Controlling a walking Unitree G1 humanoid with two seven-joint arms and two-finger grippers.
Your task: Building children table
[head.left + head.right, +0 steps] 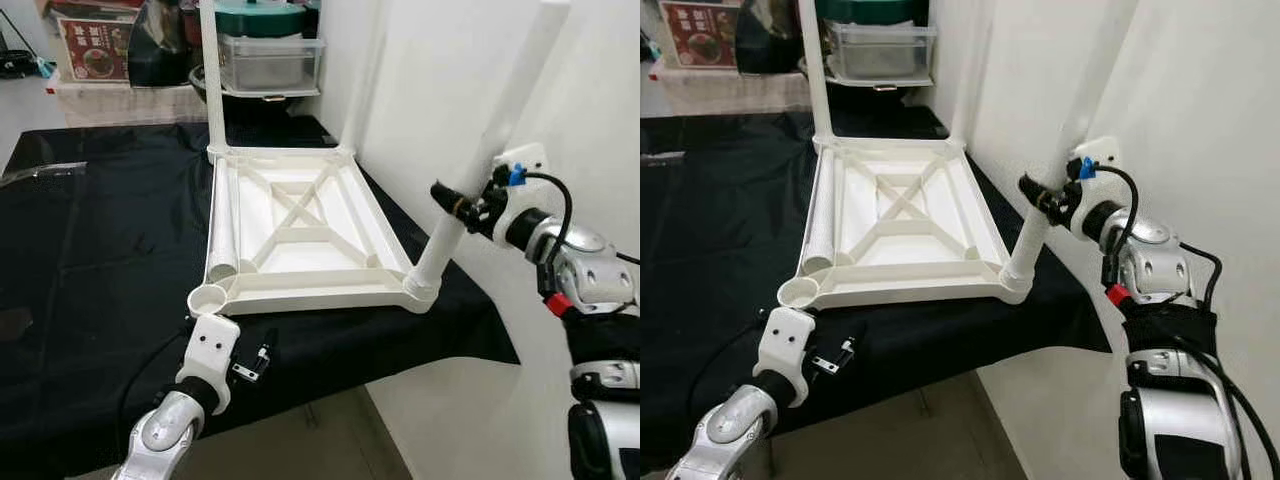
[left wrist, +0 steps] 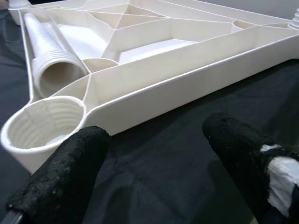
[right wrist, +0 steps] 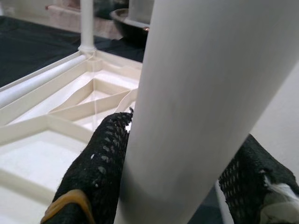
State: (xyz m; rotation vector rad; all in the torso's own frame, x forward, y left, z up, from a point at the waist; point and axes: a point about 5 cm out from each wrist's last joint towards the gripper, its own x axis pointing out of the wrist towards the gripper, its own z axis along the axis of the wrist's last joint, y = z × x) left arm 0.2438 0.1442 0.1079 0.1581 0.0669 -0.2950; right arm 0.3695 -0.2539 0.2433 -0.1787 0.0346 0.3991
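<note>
We are gripping the tilted leg (image 1: pixel 470 185) with the right gripper (image 1: pixel 462 205); straighten before twisting (left gripper (image 2: pixel 154 154) is gaping, empty) into its socket (image 1: pixel 420 290).

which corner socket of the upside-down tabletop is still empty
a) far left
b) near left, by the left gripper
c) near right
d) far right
b: the near-left socket is an open ring with no leg in it, just ahead of the left gripper, while the right gripper is shut on the leg standing in the near-right corner, and both far corners hold upright legs.
</note>
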